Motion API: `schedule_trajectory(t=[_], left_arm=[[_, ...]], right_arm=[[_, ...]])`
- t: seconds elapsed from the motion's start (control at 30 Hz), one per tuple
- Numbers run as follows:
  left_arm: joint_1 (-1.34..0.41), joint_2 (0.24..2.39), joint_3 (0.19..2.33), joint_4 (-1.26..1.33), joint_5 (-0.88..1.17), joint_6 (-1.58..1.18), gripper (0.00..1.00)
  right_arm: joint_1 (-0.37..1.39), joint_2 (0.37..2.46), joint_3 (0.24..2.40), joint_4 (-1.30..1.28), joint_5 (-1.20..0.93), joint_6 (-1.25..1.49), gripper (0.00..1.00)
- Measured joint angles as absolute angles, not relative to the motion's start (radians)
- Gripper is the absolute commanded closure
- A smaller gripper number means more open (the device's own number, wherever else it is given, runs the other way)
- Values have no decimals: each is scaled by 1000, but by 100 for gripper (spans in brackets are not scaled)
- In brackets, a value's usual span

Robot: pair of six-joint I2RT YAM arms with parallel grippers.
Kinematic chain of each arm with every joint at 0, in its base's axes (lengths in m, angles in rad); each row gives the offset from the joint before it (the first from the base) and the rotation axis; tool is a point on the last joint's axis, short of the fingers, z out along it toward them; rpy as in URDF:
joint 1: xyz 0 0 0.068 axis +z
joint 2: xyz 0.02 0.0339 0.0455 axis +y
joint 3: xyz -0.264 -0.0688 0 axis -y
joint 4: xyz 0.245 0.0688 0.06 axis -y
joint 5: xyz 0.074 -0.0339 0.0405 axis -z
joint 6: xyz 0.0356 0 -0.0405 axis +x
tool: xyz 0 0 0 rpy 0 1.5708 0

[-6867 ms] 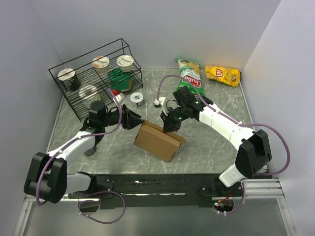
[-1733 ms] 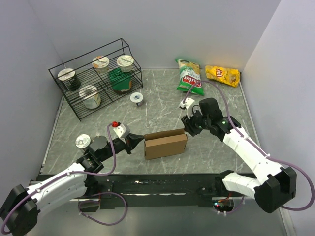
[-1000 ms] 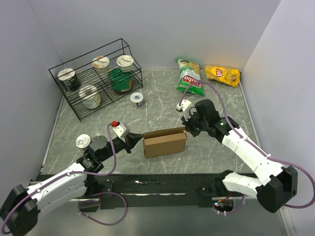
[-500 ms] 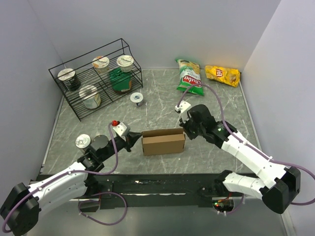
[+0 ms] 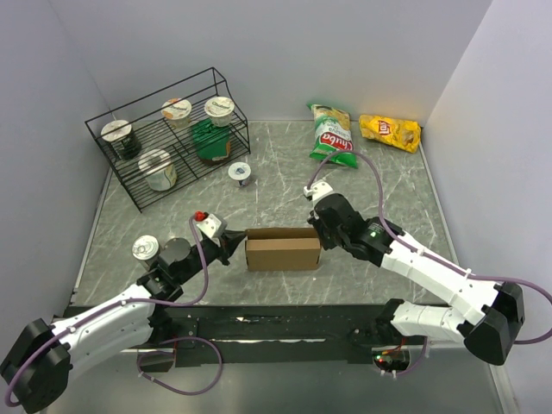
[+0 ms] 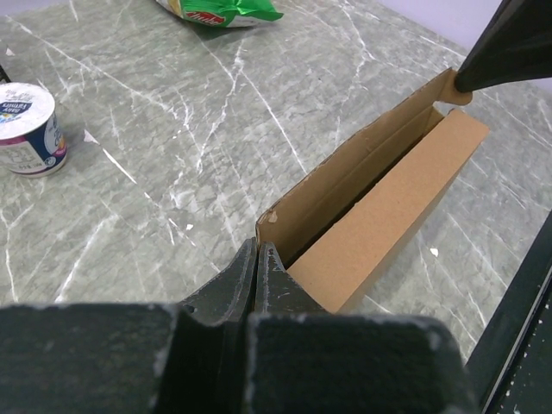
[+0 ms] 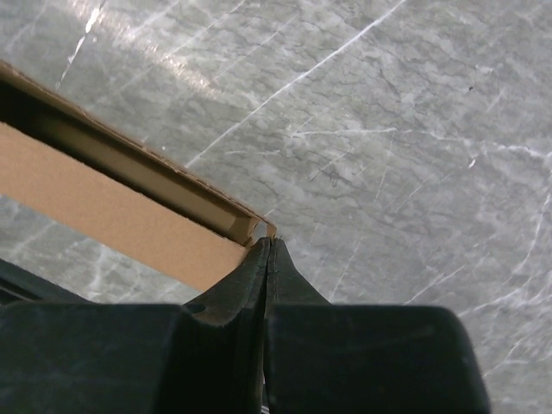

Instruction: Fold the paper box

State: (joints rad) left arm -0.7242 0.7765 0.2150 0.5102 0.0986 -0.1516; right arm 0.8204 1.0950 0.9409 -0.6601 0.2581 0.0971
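Left gripper (image 6: pixel 256 247) at paper box (image 6: pixel 388 203), cup (image 6: pixel 26 129) nearby

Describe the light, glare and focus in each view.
Top external view: even, soft light, everything sharp, only a faint shadow beside the paper box. Left wrist view: the box is crisp, but the left pincer and its dark body in the foreground are blurred. Right wrist view: a bright glare patch on the table at upper left; the right pincer is soft too.

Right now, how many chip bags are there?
2: a green bag at the far edge, and a yellow bag right of it near the corner. None look hidden.
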Motion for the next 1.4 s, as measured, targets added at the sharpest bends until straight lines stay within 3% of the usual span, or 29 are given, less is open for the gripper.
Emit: schedule_trajectory(t=[0.63,1.4], left_arm=[[-805,834,198,593,-86,-250,99],[-965,907,225,632,-351,-233,99]], right_arm=[[921,1059,934,-634,443,226,100],[953,1050,908,-663,506,394,100]])
